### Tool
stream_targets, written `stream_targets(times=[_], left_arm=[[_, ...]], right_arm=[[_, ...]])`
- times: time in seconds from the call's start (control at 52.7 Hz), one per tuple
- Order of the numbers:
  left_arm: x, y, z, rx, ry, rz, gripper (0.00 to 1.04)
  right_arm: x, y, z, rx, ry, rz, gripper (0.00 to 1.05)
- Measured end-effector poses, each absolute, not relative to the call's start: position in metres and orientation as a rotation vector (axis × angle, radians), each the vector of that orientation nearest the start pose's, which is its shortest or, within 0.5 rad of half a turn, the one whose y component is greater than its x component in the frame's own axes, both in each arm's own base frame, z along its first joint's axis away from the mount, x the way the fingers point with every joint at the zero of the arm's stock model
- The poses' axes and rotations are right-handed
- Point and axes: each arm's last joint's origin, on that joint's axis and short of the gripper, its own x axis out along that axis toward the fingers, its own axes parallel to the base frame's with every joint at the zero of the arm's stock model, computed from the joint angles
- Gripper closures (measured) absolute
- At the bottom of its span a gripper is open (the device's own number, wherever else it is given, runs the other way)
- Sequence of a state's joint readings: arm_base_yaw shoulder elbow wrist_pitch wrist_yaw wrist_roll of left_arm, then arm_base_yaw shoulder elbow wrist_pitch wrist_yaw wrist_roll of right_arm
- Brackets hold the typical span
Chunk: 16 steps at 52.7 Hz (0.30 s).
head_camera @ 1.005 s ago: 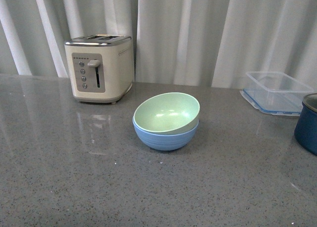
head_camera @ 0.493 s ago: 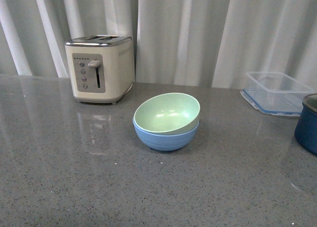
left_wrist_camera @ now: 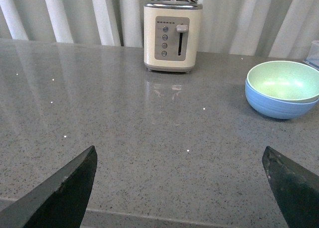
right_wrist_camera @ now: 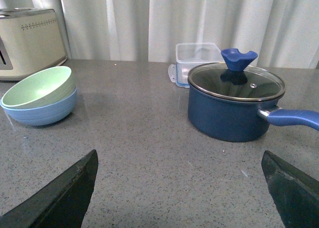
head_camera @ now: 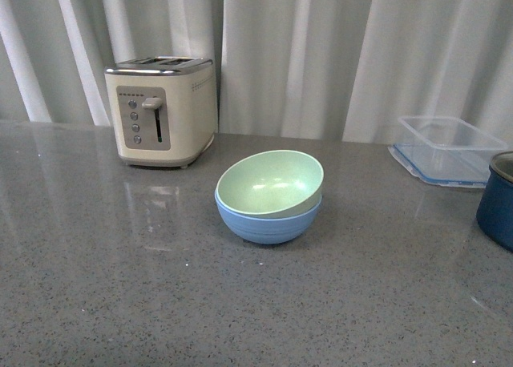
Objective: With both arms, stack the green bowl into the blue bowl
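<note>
The pale green bowl (head_camera: 270, 183) sits tilted inside the light blue bowl (head_camera: 267, 222) in the middle of the grey counter. Both also show in the left wrist view, green bowl (left_wrist_camera: 283, 80) in blue bowl (left_wrist_camera: 279, 104), and in the right wrist view, green bowl (right_wrist_camera: 39, 86) in blue bowl (right_wrist_camera: 41, 112). Neither arm shows in the front view. My left gripper (left_wrist_camera: 179, 188) is open and empty, well back from the bowls near the counter's front edge. My right gripper (right_wrist_camera: 179, 188) is open and empty over bare counter, also apart from the bowls.
A cream toaster (head_camera: 161, 110) stands at the back left. A clear plastic container (head_camera: 445, 148) sits at the back right. A dark blue pot with a glass lid (right_wrist_camera: 233, 102) and a handle stands right of the bowls, its edge in the front view (head_camera: 498, 200).
</note>
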State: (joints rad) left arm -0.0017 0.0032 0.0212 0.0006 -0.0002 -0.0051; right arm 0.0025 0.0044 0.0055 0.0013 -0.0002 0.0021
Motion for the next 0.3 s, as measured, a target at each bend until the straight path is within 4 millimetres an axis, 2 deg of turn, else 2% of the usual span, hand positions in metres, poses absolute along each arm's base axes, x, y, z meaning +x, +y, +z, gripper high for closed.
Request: stream_targets(times=[0.303], left_arm=[[0.0966, -0.0002, 0.1705, -0.005, -0.018, -0.002, 0.07]], right_arm=[[0.0976, 0.0002, 0.1652, 0.002, -0.002, 0.003, 0.10]])
